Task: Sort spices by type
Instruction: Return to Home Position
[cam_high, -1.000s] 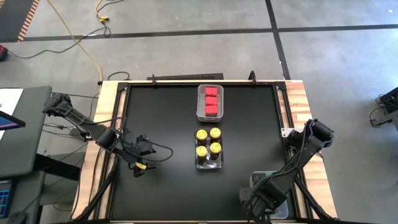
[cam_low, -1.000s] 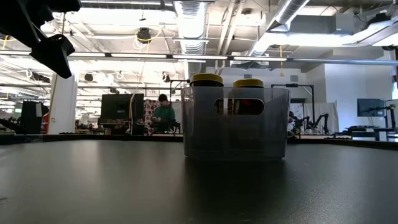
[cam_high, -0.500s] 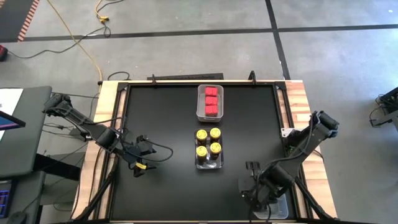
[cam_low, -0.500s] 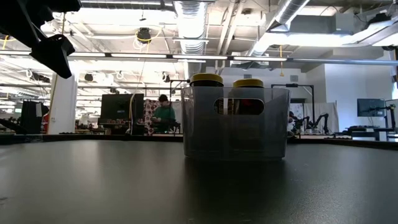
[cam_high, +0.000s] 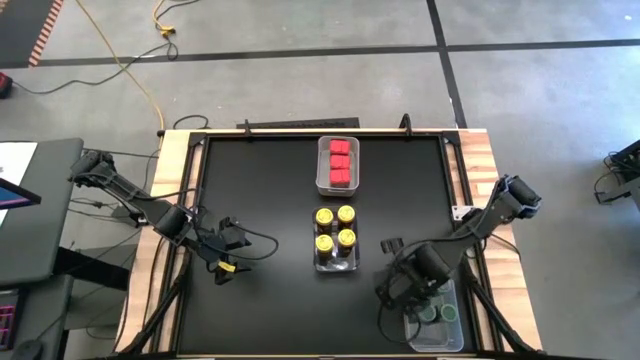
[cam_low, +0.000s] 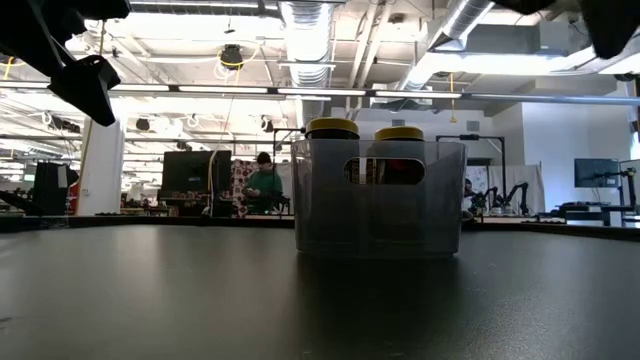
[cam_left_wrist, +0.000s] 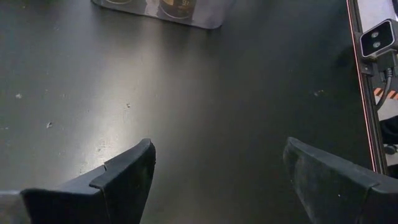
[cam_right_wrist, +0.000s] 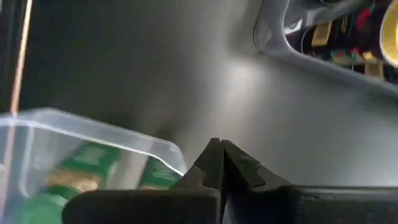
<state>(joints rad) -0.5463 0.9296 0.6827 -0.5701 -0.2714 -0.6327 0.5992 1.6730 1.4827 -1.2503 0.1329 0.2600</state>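
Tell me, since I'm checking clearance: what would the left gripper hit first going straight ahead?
The left gripper would probably reach the clear bin of yellow-lidded jars first, across bare tabletop.

Past the left pincer (cam_high: 230, 250) and the black tabletop (cam_high: 260, 150) with its wooden rim lies a grey concrete floor (cam_high: 300, 60) crossed by dark lines (cam_high: 440, 45), with a yellow cable (cam_high: 140, 70) trailing over it. A grey desk (cam_high: 40, 200) stands behind that pincer, off the tabletop's side. Level across the tabletop, a wide hall shows silver ducts (cam_low: 305, 30) and strip lights (cam_low: 230, 92) overhead, and below them a white column (cam_low: 100, 170), a dark monitor (cam_low: 185, 175) and a person (cam_low: 263, 185).
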